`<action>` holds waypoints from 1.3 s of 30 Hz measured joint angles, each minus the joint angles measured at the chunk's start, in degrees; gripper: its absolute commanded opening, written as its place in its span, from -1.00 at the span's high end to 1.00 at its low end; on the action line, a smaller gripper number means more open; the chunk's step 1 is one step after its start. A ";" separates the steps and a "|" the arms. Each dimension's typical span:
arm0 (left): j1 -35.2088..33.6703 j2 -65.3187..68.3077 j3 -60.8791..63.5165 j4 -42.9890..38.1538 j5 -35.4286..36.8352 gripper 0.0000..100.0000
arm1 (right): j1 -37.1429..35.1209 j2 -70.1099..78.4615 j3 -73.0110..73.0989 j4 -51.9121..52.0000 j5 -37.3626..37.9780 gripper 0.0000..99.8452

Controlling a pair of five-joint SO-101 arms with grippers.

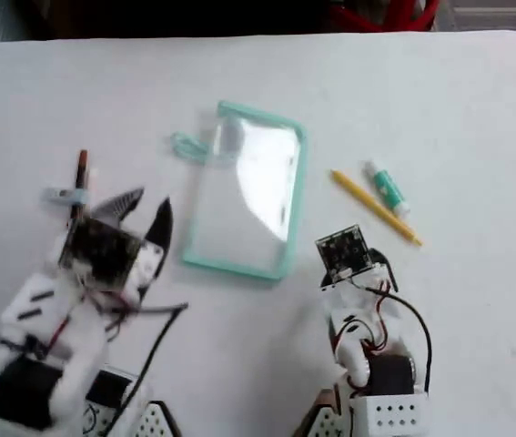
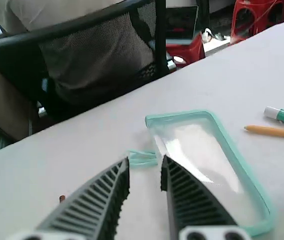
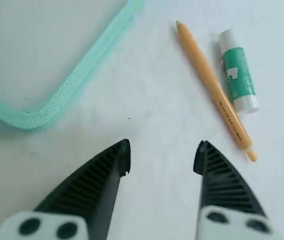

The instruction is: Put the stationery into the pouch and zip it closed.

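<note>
The left gripper hung low over the white table with its two black ribbed fingers parted by a narrow gap and nothing between them. Just past its tips, on the side toward the other arm, lay the pouch, flat on the table, clear with a mint-green border. The pouch's small green pull loop sat right ahead of the fingertips in the left wrist view, beside the pouch's far corner. Whether the zip was open or closed could not be told. On the left gripper's outer side, a little ahead of it, a dark red pen rested on the table with a small pale item touching it. The right gripper was spread wide and also empty, poised above bare table. Ahead of it toward the left arm lay the pouch's near corner. Ahead on its outer side a yellow pencil lay on the table with a green and white glue stick just beside it and roughly parallel, both outside the pouch and apart from the fingers.
</note>
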 measured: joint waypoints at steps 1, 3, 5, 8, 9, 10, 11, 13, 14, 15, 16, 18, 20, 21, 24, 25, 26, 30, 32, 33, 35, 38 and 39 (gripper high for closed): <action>-0.09 6.07 -4.92 0.79 0.97 0.76 | 0.35 0.00 0.00 0.00 0.00 0.56; -0.18 19.34 -15.12 3.60 1.93 0.74 | 0.35 0.00 0.00 0.00 0.18 0.56; 0.26 33.49 -26.02 7.21 2.29 0.61 | 0.26 0.00 0.00 0.00 0.18 0.56; 0.44 55.74 -42.29 12.92 2.55 0.35 | 0.26 0.00 0.00 0.00 0.53 0.56; 0.44 62.77 -47.65 14.68 2.73 0.30 | 0.26 0.00 0.00 0.00 0.53 0.56; 0.44 69.54 -53.01 16.26 3.52 0.29 | 0.26 0.00 0.00 0.00 0.53 0.56; 0.44 76.31 -58.37 17.85 5.01 0.30 | 0.26 0.00 0.00 0.00 0.53 0.56; 0.26 88.88 -69.01 20.04 9.32 0.32 | 0.26 0.00 0.00 0.00 0.62 0.56; 0.09 94.95 -74.29 20.92 10.90 0.34 | 0.26 0.00 0.00 0.00 0.62 0.56; 0.09 100.57 -79.74 21.63 11.96 0.36 | 0.26 0.00 0.00 0.00 0.62 0.56; -0.26 105.76 -85.10 21.80 13.01 0.38 | 0.26 0.00 0.00 0.00 0.62 0.56; -1.05 115.69 -95.65 21.80 15.91 0.42 | 0.26 0.00 0.00 0.00 0.62 0.56; -2.81 124.48 -106.11 21.54 18.81 0.48 | 0.26 0.00 0.00 0.00 0.62 0.56; -3.87 128.70 -111.38 21.01 20.04 0.51 | 0.26 0.00 0.00 0.18 0.62 0.56; -7.30 140.22 -127.56 18.37 21.63 0.60 | 0.26 0.00 0.00 1.32 0.62 0.56; -8.09 143.56 -131.96 17.14 21.63 0.63 | 0.26 0.00 0.00 1.49 0.62 0.56; -8.70 146.29 -134.59 15.30 21.54 0.65 | 0.18 0.00 0.00 1.58 0.62 0.56; -10.29 151.21 -136.44 16.62 16.53 0.62 | -0.53 0.00 0.00 2.46 0.62 0.56; -11.16 151.30 -137.32 20.66 13.45 0.55 | -0.53 0.00 0.00 2.55 0.70 0.56; -11.52 151.30 -137.67 22.59 11.43 0.51 | -0.53 0.00 0.00 2.55 0.70 0.56; -11.69 151.30 -137.93 25.76 6.59 0.48 | -0.53 0.00 0.00 2.55 0.70 0.56; -11.25 151.30 -137.93 27.43 0.09 0.49 | -0.53 0.00 0.00 2.55 0.70 0.56; -11.25 151.38 -137.93 27.43 -0.79 0.49 | -0.53 0.00 0.00 2.55 0.70 0.56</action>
